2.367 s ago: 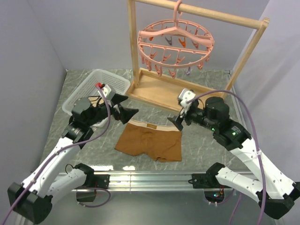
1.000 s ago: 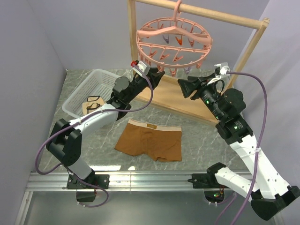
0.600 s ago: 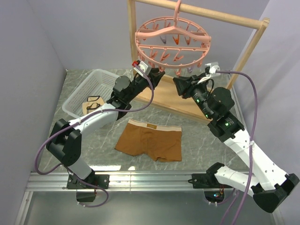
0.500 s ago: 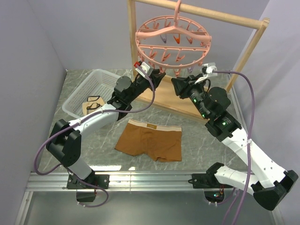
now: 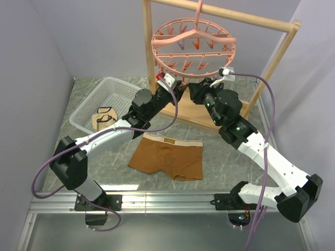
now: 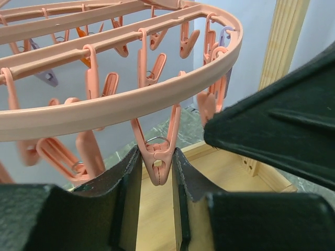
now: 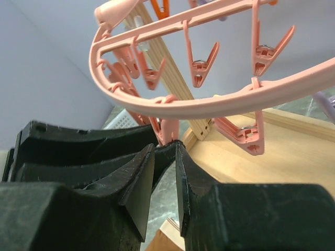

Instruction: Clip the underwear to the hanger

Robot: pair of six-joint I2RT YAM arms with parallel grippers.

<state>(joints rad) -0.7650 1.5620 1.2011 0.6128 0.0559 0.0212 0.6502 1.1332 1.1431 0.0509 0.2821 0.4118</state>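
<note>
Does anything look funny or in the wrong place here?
Slightly odd: the left pincer and the right pincer are both up at the clips of the hanger, while the underwear lies flat on the table, held by neither. Nothing looks spilled or broken.

We count one hanger (image 5: 155, 46), one underwear (image 5: 167, 159), one basket (image 5: 85, 111), one beige garment (image 5: 104, 118), one wooden rack (image 5: 251, 19)

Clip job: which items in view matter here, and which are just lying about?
Part of the job:
- underwear, flat on the table
- hanger, hung from the wooden rack

Just lying about:
- white basket
- beige garment inside it
</note>
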